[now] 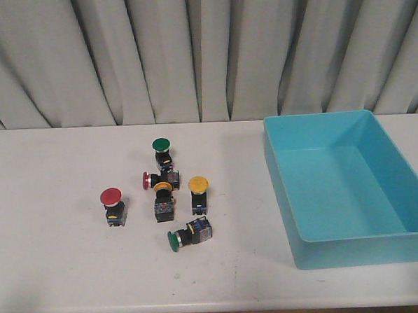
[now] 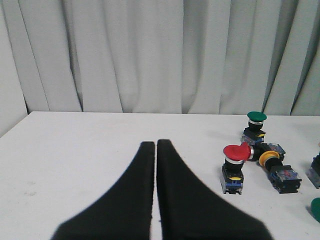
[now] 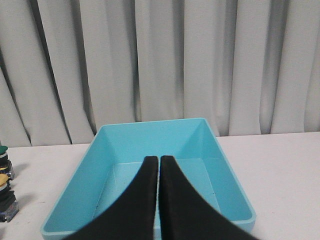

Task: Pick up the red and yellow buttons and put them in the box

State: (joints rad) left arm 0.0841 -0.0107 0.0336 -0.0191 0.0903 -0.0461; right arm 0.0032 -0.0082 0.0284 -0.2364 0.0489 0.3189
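Two red buttons show in the front view: one upright [image 1: 111, 197] at the left of the cluster, one lying on its side [image 1: 147, 180]. Two yellow buttons are near them [image 1: 163, 187] [image 1: 198, 184]. The left wrist view shows the upright red button [image 2: 235, 153] and a yellow one [image 2: 268, 159]. The turquoise box [image 1: 354, 250] stands empty at the right and fills the right wrist view [image 3: 75, 195]. My left gripper [image 2: 156, 143] is shut and empty, off to the side of the cluster. My right gripper [image 3: 159, 158] is shut and empty, in front of the box. Neither shows in the front view.
Two green-capped switches sit in the cluster, one upright at the back [image 1: 161, 144], one on its side at the front [image 1: 174, 240]. A grey curtain [image 1: 189, 52] hangs behind the white table [image 1: 61, 276]. The table's front edge runs close to the box.
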